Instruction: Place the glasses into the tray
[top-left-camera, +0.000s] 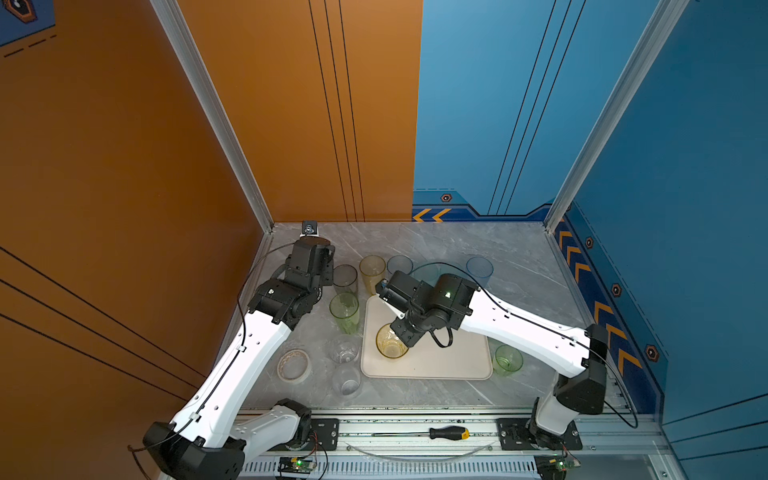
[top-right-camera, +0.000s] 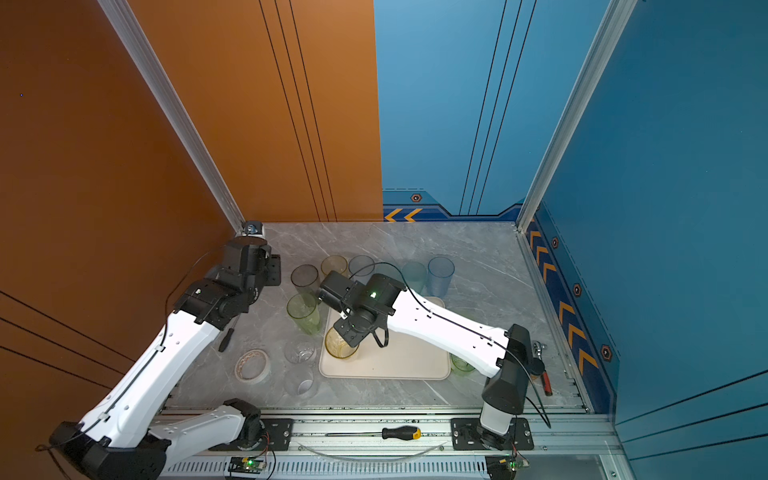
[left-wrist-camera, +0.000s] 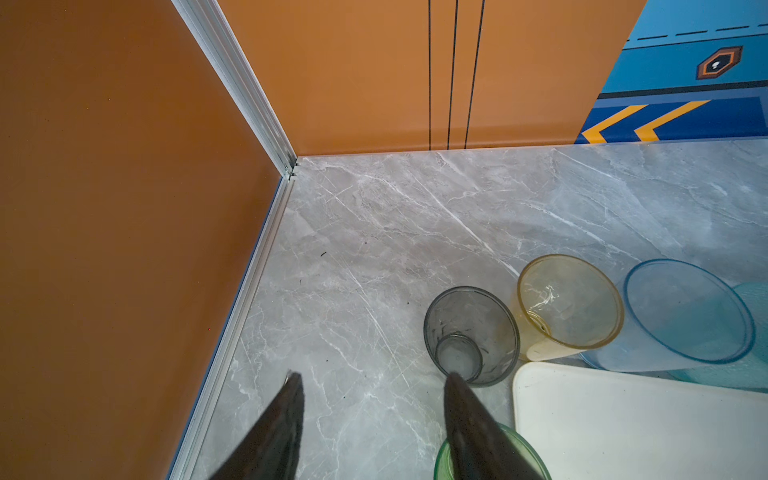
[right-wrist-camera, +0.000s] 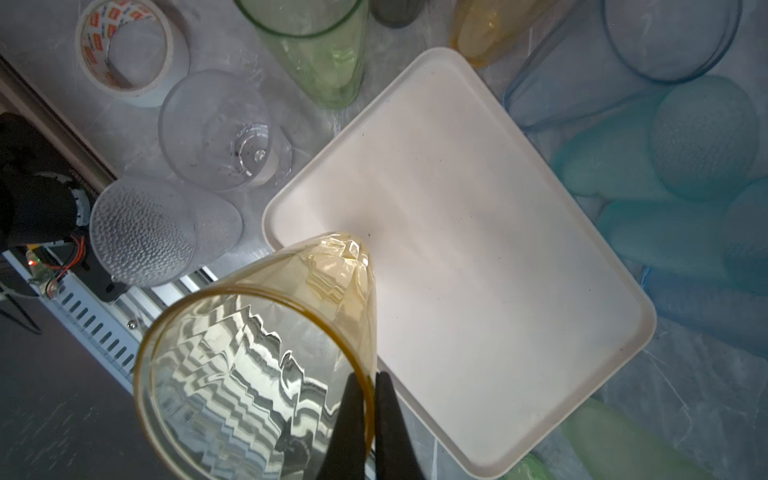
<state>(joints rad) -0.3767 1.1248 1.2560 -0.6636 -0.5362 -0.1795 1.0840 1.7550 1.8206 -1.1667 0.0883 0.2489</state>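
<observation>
Our right gripper (right-wrist-camera: 368, 376) pinches the rim of a yellow glass (right-wrist-camera: 257, 353), with one finger inside the wall and one outside. The glass is tilted, and in both top views it hangs over the near-left part of the tray (top-left-camera: 457, 361). We cannot tell whether its base touches the tray. No other object is on the tray.

Our left gripper (left-wrist-camera: 374, 380) is spread with nothing between its fingers. It hangs over the bare table (left-wrist-camera: 395, 228), left of the tray's far-left corner. A grey glass (left-wrist-camera: 471, 332) stands lower than the fingers, and they do not touch it.

The other glasses we see stand off the tray. A tall green glass (top-left-camera: 344, 311) is just left of its far-left corner. Two clear glasses (top-left-camera: 344, 349) are left of its near-left corner, with a tape roll (top-left-camera: 294, 365) further left. A short green glass (top-left-camera: 507, 359) is just right of its near-right corner. Behind its far edge stand a second yellow glass (top-left-camera: 372, 268) and two blue glasses (top-left-camera: 479, 270).
</observation>
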